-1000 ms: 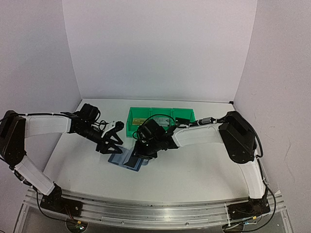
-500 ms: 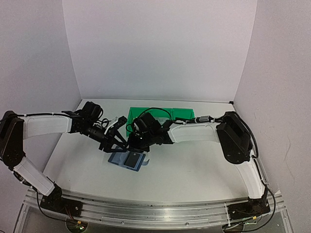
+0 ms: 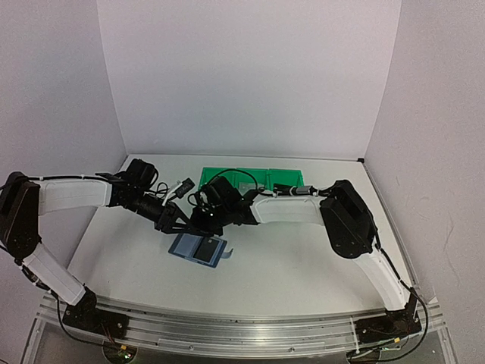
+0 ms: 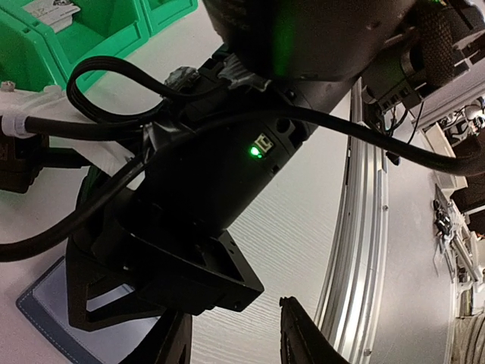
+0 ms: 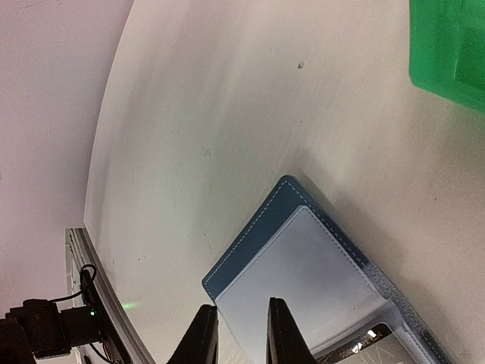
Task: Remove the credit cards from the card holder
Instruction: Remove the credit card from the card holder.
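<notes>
Presently we are finding the card holder lying open and flat on the table, just in front of the green bins. A dark rectangle is showing on its inner face in the top view; we are judging it to be one of the credit cards, seated in a sleeve. In the right wrist view the blue cover and a pale sleeve are showing directly beneath the fingers.

The right gripper is hovering over the holder with its fingers narrowly apart and nothing between them. The left gripper is hanging just beside it, fingers also apart and empty, its view largely blocked by the right arm's wrist. Neither tool is touching the holder as far as we can tell.

A pale flat item is lying in one bin compartment; we cannot confirm that it is a card.

We are rating the task as partly advanced at best: the holder is opened, at least one card appears to need extracting, and no card is in either grip.
</notes>
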Controlling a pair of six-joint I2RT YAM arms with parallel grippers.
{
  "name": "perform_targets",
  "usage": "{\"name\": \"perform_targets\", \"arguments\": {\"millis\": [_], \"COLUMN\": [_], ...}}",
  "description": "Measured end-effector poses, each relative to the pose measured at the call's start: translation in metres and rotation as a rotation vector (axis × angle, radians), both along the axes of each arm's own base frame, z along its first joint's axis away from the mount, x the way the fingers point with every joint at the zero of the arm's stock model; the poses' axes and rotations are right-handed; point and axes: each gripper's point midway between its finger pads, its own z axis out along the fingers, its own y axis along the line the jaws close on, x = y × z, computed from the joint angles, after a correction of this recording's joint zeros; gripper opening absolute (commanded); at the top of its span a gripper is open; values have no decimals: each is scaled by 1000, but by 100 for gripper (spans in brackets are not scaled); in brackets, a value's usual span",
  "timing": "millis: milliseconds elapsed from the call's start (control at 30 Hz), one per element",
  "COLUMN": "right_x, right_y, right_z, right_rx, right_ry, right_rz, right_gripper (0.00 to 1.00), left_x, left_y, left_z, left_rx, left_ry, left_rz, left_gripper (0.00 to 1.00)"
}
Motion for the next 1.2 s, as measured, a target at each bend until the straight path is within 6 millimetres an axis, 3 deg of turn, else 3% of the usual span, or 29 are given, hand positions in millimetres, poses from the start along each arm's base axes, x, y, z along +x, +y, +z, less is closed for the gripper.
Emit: {"name": "perform_targets", "arguments": {"millis": [167, 333, 467, 667, 867, 1000, 1200], "right_x": [7, 21, 32, 36, 19, -4, -34], "right_y": [-5, -18, -36, -77, -102, -97, -94], "right_z": [-7, -20, -24, 4, 21, 9, -11], "right_rx": [-11, -43, -77, -105, -101, -111, -136], "right_ry": [10, 12, -1, -31, 1, 61, 139], "right_rz": [-17, -75, -125, -208, -260, -239, -213], "right_gripper": [17, 20, 22, 23, 37, 39, 36], "left_x": [6, 5, 0, -3, 21, 27, 15], "left_y": [-4, -7, -10, -10, 0, 3, -2], "left_z": [-9, -23, -18, -8, -24, -42, -77], "left_rx": [-2, -4, -45, -110, -15, 45, 127], "left_ry": [35, 79, 103, 108, 55, 99, 289], "left_rz": [20, -2, -32, -65, 40, 94, 133], "left_gripper": [34, 36, 39, 41, 47, 48, 48]}}
